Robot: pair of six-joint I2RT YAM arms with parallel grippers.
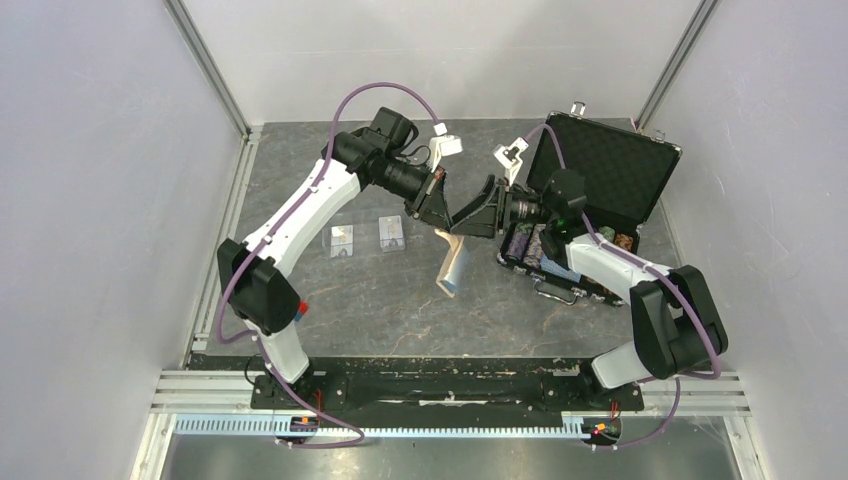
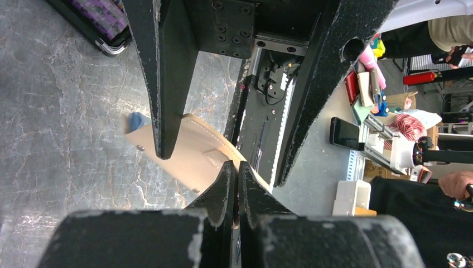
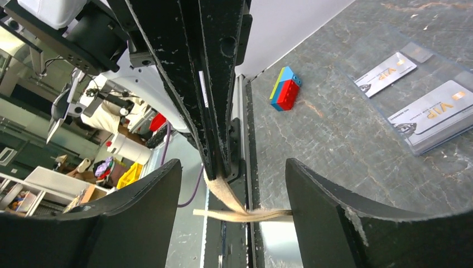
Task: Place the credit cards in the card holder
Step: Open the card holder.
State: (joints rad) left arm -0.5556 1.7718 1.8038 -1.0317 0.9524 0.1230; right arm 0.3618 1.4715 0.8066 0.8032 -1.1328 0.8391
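Left gripper (image 2: 236,167): clenched on the wallet's (image 1: 452,268) top edge.
Right gripper (image 1: 458,230): spread wide, astride the wallet's flap.
Wallet: hanging above the desk (image 1: 400,310).
Cards (image 1: 342,240): flat on desk, left of wallet.

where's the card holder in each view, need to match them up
top external: the card holder is at the centre, hanging from the left tool.
left wrist: centre-left, a tan flap running into the shut tool.
right wrist: bottom centre, edge-on, a thin tan strip inside the open right tool.
shared landmark: the left tool pinching it shows in all three.
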